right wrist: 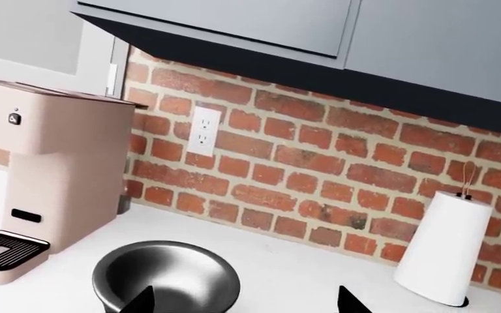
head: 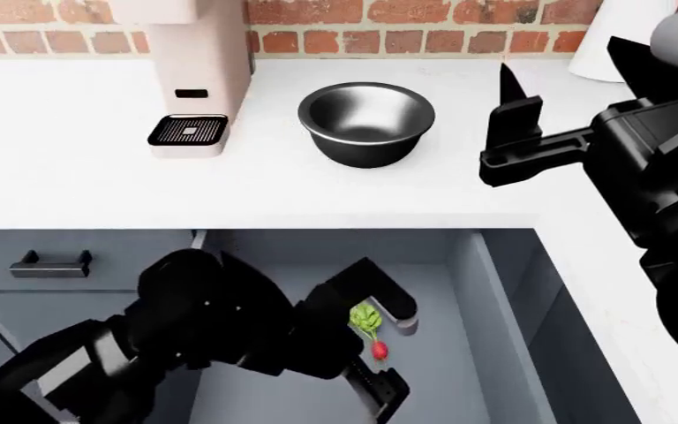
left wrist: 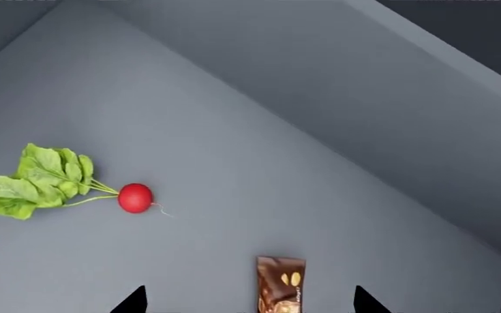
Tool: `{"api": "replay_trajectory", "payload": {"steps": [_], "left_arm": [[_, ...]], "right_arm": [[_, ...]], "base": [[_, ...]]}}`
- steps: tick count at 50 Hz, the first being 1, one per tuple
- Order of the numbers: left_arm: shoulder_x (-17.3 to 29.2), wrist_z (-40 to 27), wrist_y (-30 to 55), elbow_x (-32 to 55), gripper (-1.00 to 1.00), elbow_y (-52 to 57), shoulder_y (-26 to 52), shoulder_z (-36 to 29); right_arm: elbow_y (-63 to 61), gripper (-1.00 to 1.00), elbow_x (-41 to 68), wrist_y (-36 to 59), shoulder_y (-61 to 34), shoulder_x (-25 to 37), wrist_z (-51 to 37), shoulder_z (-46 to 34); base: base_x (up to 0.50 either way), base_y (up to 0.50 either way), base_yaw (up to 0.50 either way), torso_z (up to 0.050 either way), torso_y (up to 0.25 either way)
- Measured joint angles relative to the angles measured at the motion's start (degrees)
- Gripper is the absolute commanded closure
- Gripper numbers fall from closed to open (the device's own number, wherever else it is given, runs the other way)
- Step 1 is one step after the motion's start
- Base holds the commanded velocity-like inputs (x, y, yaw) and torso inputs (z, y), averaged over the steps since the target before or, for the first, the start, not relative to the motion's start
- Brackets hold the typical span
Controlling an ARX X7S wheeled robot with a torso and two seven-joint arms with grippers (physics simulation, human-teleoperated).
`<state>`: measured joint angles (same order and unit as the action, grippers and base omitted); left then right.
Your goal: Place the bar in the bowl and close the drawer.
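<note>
Left pincer [left wrist: 250,305], jaws spread, is hanging inside the open drawer [left wrist: 259,117] over the bar [left wrist: 280,283], whose long axis is running straight out between the fingertips, radish [left wrist: 135,197] lying apart; right pincer [head: 514,106], open, is hovering above the surface [head: 68,177] beside the bowl [head: 366,122].

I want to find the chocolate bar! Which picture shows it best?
The left wrist view: the bar lies on the drawer floor between the left gripper's open jaws, near the radish. In the head view the left arm hides it. The right wrist view faces the counter, so no bar there.
</note>
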<state>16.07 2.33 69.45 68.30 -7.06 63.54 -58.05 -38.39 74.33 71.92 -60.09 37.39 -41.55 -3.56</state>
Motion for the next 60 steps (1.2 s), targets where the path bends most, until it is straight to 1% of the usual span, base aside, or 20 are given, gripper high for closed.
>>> {"api": "replay_trajectory", "payload": {"steps": [36,60], "left_arm": [[-4.94,5.2,-6.49,-6.43,-1.0,-9.7,-3.79,-6.81],[-6.79,6.9,-9.53,-9.01,-1.0,-13.91,-6.9,-10.17]], "right_arm": [[0.02,-1.0,-0.73,-2.38,2.11,1.12,0.77,-0.37],[-0.12,-1.0,-0.68,-3.39,2.9,1.68,0.72,-0.71]], "base": [[0.0,0.0,0.0,0.0,0.0],[0.0,0.0,0.0,0.0,0.0]]}}
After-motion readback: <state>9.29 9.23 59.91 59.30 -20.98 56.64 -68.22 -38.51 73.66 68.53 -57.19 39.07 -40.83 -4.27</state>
